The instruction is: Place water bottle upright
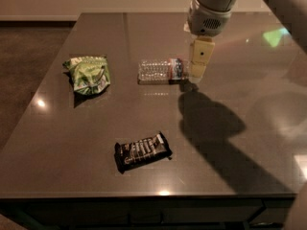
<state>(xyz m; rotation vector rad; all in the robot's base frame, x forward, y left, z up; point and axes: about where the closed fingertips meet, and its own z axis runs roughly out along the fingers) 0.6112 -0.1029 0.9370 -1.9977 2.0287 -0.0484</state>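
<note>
The water bottle (160, 71) lies on its side on the dark table (96, 123), near the middle. It is clear and ribbed, with a red-white-blue label band near its neck, which points right. Its cap end is hidden behind my gripper (197, 71). The gripper hangs from the arm at the top right, its cream-coloured finger pointing down in front of the bottle's neck end.
A crumpled green snack bag (88, 74) lies at the left of the table. A dark wrapped candy bar (142, 150) lies near the front edge. The arm's shadow falls on the table to the right of the bottle. Floor lies beyond the table's left edge.
</note>
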